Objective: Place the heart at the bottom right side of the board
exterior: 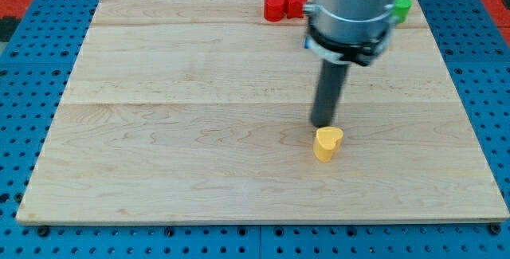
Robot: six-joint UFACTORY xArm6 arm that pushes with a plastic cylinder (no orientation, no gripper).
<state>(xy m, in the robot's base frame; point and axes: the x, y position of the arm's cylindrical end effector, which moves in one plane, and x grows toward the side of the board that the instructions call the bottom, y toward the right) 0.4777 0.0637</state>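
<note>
The small yellow heart-shaped block (327, 143) sits right of the pale wooden board's (159, 131) centre, the fingerless rod's tip (324, 125), gripping nothing, touching its top-left edge; push steadily toward the bottom right, staying centred behind it.

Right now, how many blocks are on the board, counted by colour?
Yellow: 1, the heart block, just below my tip
Red: 2, one block and another at the view's top
Green: 1, a block partly hidden by the arm
Blue: 1, a block partly hidden by the arm
Total: 5
</note>
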